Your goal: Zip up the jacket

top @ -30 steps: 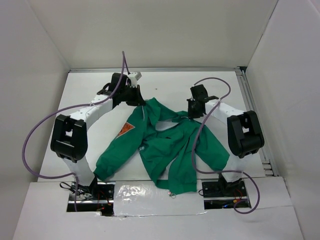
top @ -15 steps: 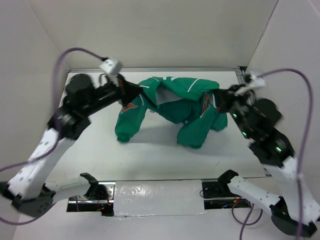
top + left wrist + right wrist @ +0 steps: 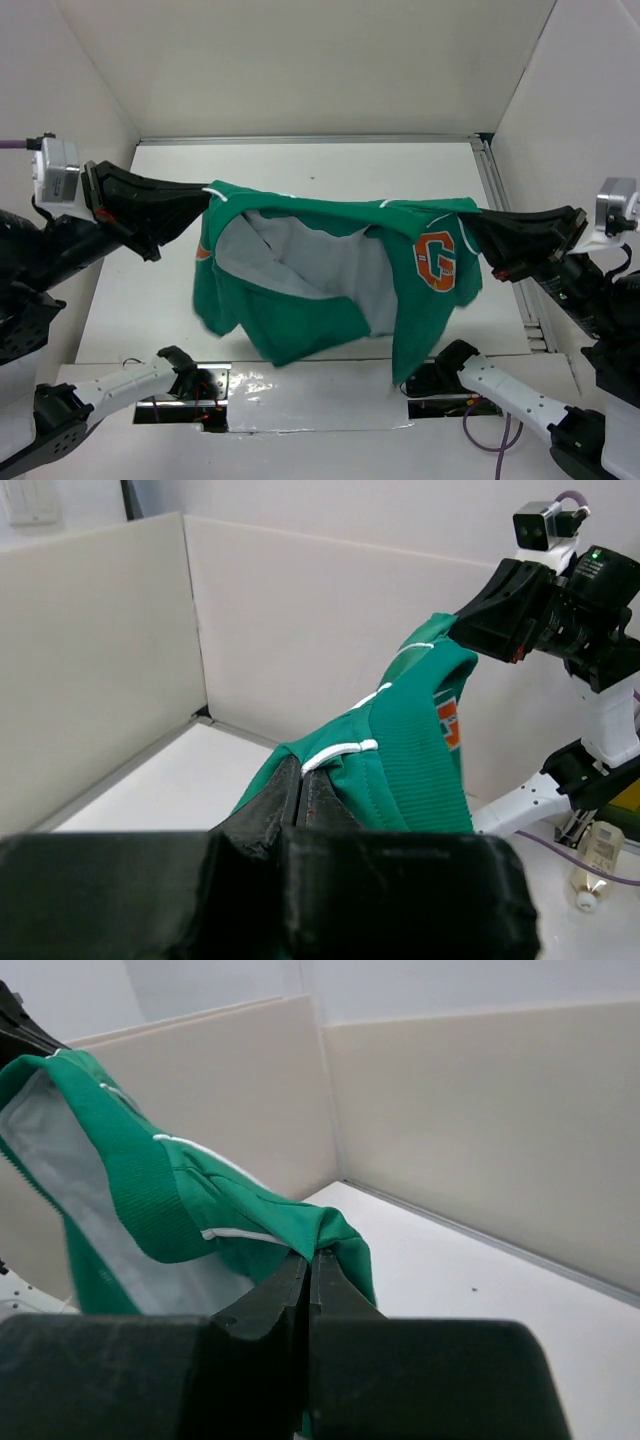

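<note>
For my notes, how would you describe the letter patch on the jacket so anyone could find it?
Above the white table, the green jacket hangs stretched between the left gripper and the right gripper. On the front panel nearest the right gripper sits the patch: an orange block bearing a G, the only lettering among plain green cloth and pale lining.

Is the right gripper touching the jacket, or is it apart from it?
Touching. In the right wrist view the right gripper is shut on a fold of the jacket, with no gap visible.
</note>
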